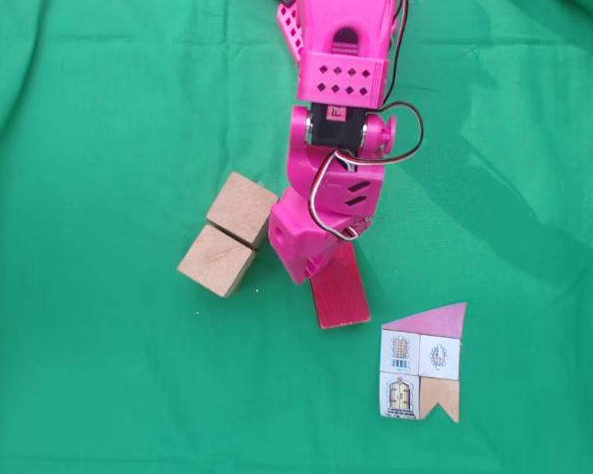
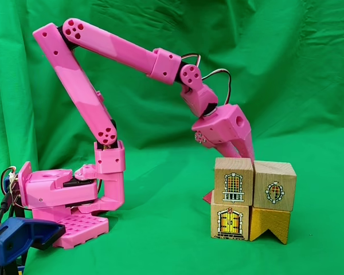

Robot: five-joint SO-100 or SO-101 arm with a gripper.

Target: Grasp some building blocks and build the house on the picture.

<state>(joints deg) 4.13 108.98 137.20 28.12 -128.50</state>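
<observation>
In a fixed view from above I see my pink gripper down over the red block; can't tell if the fingers have it. Two tan cubes touch at its 9 o'clock, the picture at 4 o'clock

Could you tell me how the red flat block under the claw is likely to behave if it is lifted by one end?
The red block looks like solid wood, so probably stiff, not floppy. It lies flat on the green cloth, so it should slide, not roll. It is long, and the claw sits over one end, so it may tilt if lifted there.
</observation>
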